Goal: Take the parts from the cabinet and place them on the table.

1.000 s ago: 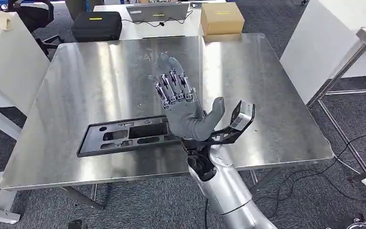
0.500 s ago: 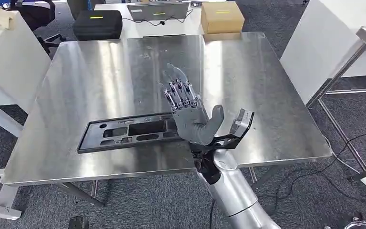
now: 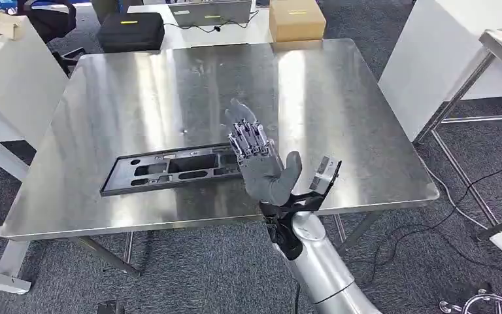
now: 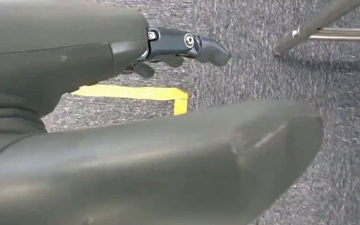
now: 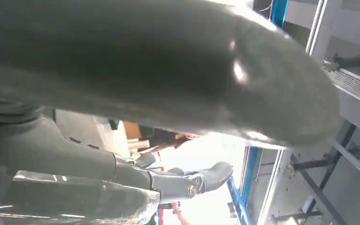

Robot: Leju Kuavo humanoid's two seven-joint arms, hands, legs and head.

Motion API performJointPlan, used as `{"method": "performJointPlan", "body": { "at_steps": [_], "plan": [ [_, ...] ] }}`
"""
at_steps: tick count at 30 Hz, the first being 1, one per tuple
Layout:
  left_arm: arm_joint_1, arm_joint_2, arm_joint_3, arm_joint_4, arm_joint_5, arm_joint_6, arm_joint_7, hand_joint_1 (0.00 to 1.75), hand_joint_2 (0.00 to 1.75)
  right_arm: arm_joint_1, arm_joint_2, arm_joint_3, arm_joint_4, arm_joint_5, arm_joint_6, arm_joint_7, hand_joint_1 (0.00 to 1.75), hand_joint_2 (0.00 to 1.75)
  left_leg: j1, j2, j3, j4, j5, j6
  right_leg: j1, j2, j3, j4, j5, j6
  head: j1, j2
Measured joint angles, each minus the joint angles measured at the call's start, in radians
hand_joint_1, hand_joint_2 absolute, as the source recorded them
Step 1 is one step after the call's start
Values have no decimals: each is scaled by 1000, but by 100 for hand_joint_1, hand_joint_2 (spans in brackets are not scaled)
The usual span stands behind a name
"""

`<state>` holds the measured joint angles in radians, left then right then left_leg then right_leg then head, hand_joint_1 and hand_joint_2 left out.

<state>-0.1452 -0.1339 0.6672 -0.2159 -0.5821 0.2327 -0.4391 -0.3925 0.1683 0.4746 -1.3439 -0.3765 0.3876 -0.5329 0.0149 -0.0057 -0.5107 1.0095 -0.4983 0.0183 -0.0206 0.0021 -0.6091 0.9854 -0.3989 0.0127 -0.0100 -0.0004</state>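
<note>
- Your right hand is raised above the near half of the steel worktop, palm up toward the head camera, fingers spread and straight, thumb out to the side. It holds nothing.
- The part, a long flat black panel with several cutouts, lies flat on the worktop. It sits near the front edge, just left of your right hand, and its right end runs behind the hand in the head view. You can't tell from here whether hand and part touch.
- Your silver right forearm comes up from below the front edge of the worktop, with the wrist camera bracket beside the thumb.
- Right wrist view: you get a dark blurred thumb close to the lens and a finger stretched out, nothing between them. Blue frame posts show behind.
- Left wrist view: your left hand is over grey carpet, with the thick grey thumb close to the lens and a dark finger extended away from it. Nothing is held.
- A yellow tape mark is on the carpet and a metal table leg crosses 1 corner.
- Beyond the far edge of the worktop you have a black case, a laptop and a cardboard box on another table.
- A white table stands to the right, with cables on the carpet.
</note>
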Motion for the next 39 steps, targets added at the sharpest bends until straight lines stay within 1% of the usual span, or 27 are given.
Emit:
{"method": "performJointPlan", "body": {
  "at_steps": [3,4,5,6,8,9,10,11,13,14,15,16,18,19,20,22,23,24,25,27,29,30,31,34,35,37,39],
  "plan": [
    [1,1,-2,0,-1,-2,0,0,0,2,-1,3,-2,0,-6,4,0,0,-13,-1,-12,0,13,15,-5,-2,2,-8,17,19,0,0],
    [1,2,-3,0,-2,-2,0,0,0,5,-1,3,-6,0,-8,4,0,0,-13,1,-13,-18,30,27,3,-1,1,-15,24,30,0,0],
    [-1,2,-5,0,-3,-3,0,0,0,6,-5,3,-7,1,-10,5,0,0,-4,9,-14,-31,48,33,2,-3,-19,6,3,26,0,0],
    [-1,2,-7,0,-3,-4,0,0,0,5,-6,3,-7,2,-14,8,0,0,-6,8,-26,-36,60,47,4,-2,-42,53,-44,12,4,0],
    [-2,2,-7,0,-3,-7,2,0,0,11,-13,4,-7,4,-25,14,0,0,-9,9,-50,-36,77,50,1,-3,-96,207,-134,-4,7,0],
    [-1,2,-7,0,-2,-10,2,0,0,15,-16,4,-7,4,-29,14,0,0,-12,8,-62,-35,86,51,1,-3,-114,272,-159,-2,7,0],
    [-1,2,-8,0,-2,-11,2,0,0,19,-19,4,-7,5,-29,14,0,0,-13,8,-76,-35,96,50,1,-3,-118,313,-160,6,10,0],
    [-1,2,-8,0,-2,-11,2,0,0,22,-23,5,-7,5,-31,14,0,0,-15,8,-89,-34,105,49,1,-3,-96,298,-141,17,10,0],
    [-1,2,-8,0,-2,-11,2,0,0,23,-26,5,-7,5,-32,15,0,0,-16,8,-109,-31,120,42,1,-3,1,160,-87,33,11,0],
    [-1,2,-8,0,-2,-11,2,0,0,23,-26,5,-8,6,-34,15,0,0,-16,7,-117,-27,126,38,1,-3,70,60,-77,31,12,0],
    [-1,2,-8,0,-2,-11,2,0,0,23,-26,5,-11,8,-37,15,0,0,-22,7,-128,-20,129,32,6,-2,128,-23,-102,20,12,0],
    [-1,2,-8,0,-2,-11,2,0,0,26,-26,5,-15,11,-42,15,0,0,-20,8,-129,-20,138,27,15,-2,121,-18,-97,12,5,0],
    [0,2,-8,0,-3,-10,1,0,0,27,-28,6,-15,23,-53,15,0,0,-20,7,-134,-18,150,18,12,0,108,-22,-88,7,11,0],
    [2,4,-8,0,-3,-8,1,0,0,30,-29,6,-15,26,-56,15,0,0,-21,5,-139,-16,155,15,1,-2,95,-26,-81,-3,12,0],
    [2,5,-8,0,-2,-6,0,0,0,30,-28,6,-14,27,-57,15,0,0,-13,3,-148,-2,132,7,-9,-4,101,-25,-74,-8,11,0],
    [4,4,-8,0,-2,-5,-1,0,0,33,-27,8,-14,30,-61,16,0,0,-5,3,-173,92,15,-10,-7,-5,86,-25,-57,-25,4,0],
    [4,4,-8,0,-2,-5,-1,0,0,33,-28,8,-13,31,-62,16,0,0,-2,3,-192,165,-33,-16,-5,-6,77,-23,-49,-26,5,0],
    [4,5,-8,0,-2,-5,-1,0,0,34,-28,8,-12,32,-63,16,0,0,0,3,-211,241,-66,-20,-5,-6,65,-21,-40,-26,5,0],
    [4,5,-8,0,-2,-5,-2,0,0,37,-29,8,-10,33,-63,16,0,0,3,3,-215,284,-69,-23,-4,-6,53,-18,-34,-23,4,0],
    [4,5,-8,0,-4,-5,-2,0,0,43,-30,8,-8,41,-64,13,0,0,12,4,-164,240,-15,-28,-6,-6,29,-6,-25,-16,5,0],
    [2,5,-9,0,-8,-6,-2,0,0,51,-33,8,-8,49,-70,8,0,0,20,4,-47,77,32,-31,-10,-5,11,9,-18,-6,4,0],
    [0,5,-11,0,-11,-8,-1,0,0,53,-34,8,-8,53,-72,4,0,0,15,-2,-13,25,-11,-32,-7,-6,2,10,-12,3,3,0],
    [1,5,-13,0,-11,-10,-2,0,0,55,-35,8,-8,54,-73,1,0,0,6,-8,-19,23,5,-16,-5,-6,0,10,-6,12,6,0],
    [2,5,-15,0,-12,-10,-2,0,0,67,-40,9,-9,67,-83,-6,0,0,-5,-6,-33,22,20,6,-5,-5,-3,3,16,39,5,0],
    [1,4,-17,0,-12,-11,-2,0,0,72,-46,9,-9,76,-93,-8,0,0,5,0,-37,4,39,25,0,-5,-12,8,12,45,5,0],
    [-2,3,-21,-1,-12,-12,-4,0,0,81,-56,8,-5,96,-114,-11,0,0,-6,2,-63,1,63,46,-2,-3,-60,99,-77,21,9,0],
    [-2,3,-23,-1,-5,-11,-7,0,0,96,-65,5,3,108,-136,-13,0,0,-13,2,-95,2,85,52,-1,-3,-113,265,-164,10,10,0]
  ]
}}
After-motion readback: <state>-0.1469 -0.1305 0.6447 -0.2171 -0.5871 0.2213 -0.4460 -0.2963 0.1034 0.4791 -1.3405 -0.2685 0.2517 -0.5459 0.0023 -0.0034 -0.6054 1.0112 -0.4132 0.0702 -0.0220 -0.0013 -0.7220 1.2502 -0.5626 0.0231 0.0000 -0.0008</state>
